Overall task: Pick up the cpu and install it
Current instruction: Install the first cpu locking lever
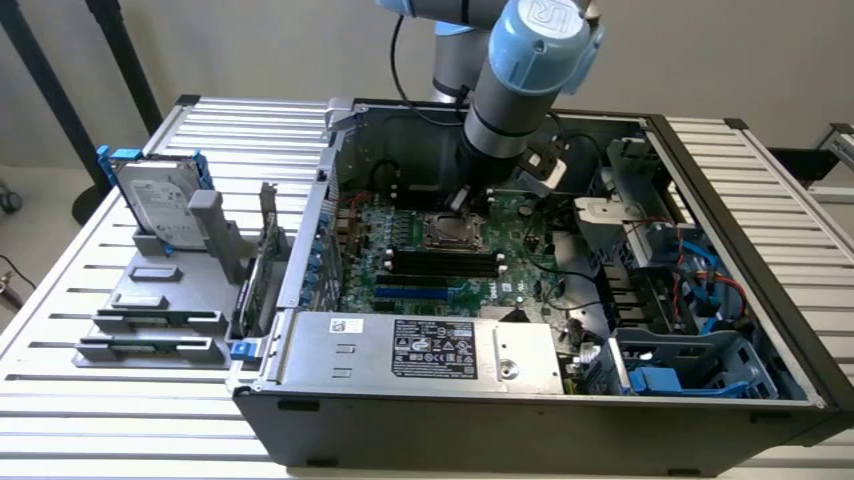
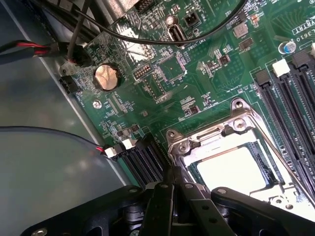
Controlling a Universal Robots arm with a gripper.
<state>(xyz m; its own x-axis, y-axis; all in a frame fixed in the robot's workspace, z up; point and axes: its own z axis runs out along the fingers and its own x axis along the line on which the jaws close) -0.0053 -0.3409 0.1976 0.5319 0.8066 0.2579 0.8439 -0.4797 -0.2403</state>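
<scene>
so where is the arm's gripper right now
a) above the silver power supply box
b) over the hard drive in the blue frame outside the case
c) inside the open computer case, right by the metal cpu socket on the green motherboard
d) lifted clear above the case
c: the exterior view shows the gripper reaching down into the open black computer case, and the wrist view shows its shut fingers at the edge of the silver metal-framed cpu socket on the green motherboard.
</scene>
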